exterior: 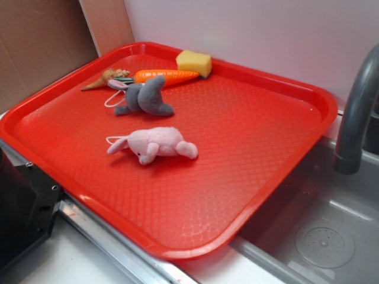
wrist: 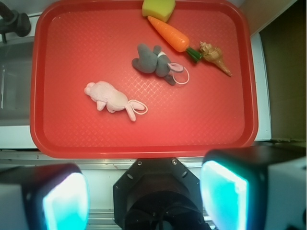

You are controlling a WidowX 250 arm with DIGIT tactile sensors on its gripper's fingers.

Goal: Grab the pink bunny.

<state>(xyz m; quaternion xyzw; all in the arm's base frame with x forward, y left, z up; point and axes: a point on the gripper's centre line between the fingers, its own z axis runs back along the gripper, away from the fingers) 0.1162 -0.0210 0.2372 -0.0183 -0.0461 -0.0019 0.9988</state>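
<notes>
Hovering high, jaws spread wide, gripping nothing; I'm eyeing small pale pink plush bunny [wrist: 112,99] lying ahead, slightly left, long axis running sideways on red plastic tray [wrist: 144,139].

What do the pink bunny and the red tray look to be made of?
Pink bunny: soft plush fabric, judging by its matte, fuzzy surface and limp ears. Red tray: apparently moulded plastic, glossy at the rim, with a fine embossed diamond texture across its floor.
</notes>
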